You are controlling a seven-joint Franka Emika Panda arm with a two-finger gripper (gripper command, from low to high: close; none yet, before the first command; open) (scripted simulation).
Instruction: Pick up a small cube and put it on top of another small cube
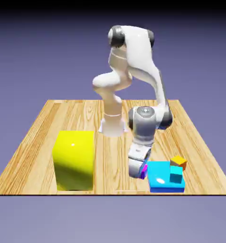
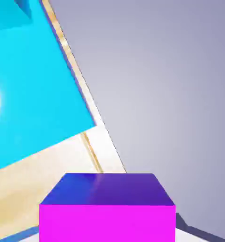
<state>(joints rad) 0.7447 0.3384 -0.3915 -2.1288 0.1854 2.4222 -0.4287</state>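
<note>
While the yellow block (image 1: 74,160) stands apart on the exterior view's left of the flat blue block (image 1: 158,182), the pincer (image 1: 142,176) grips the magenta cube (image 2: 107,223) just beside that blue block's left edge. The grasp looks done; carrying and stacking remain, with the teal cube (image 1: 176,173) and orange cube (image 1: 178,163) toward the blue block's right side.

The block (image 1: 75,161) is yellow, the slab (image 1: 158,174) bright blue, the table (image 1: 113,152) tan with brown wood grain.
</note>
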